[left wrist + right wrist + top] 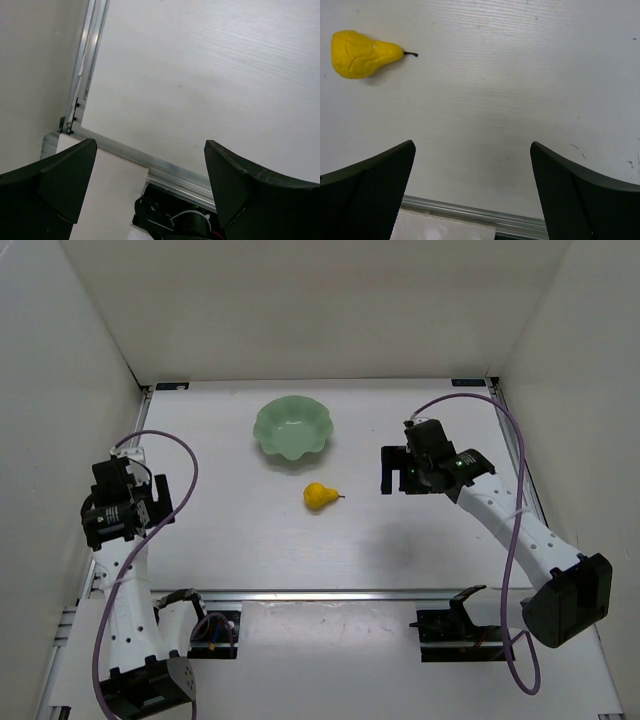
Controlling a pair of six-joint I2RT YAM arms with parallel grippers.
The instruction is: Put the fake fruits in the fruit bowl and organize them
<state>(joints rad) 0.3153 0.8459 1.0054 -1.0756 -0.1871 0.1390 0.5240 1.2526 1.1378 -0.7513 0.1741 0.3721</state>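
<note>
A small yellow pear (pixel 319 496) with a short dark stem lies on its side on the white table, just in front of the mint-green scalloped bowl (pixel 292 427), which holds nothing. The pear also shows at the upper left of the right wrist view (pixel 361 47). My right gripper (pixel 390 470) is open and empty, above the table to the right of the pear; in its own view the gripper (pixel 472 187) frames bare table. My left gripper (pixel 152 502) is open and empty at the far left, also seen in the left wrist view (pixel 150 187).
White walls enclose the table on three sides. An aluminium rail (pixel 330 594) runs along the near edge, also in the left wrist view (pixel 150 162). The arm bases and purple cables (pixel 515 540) sit at the front corners.
</note>
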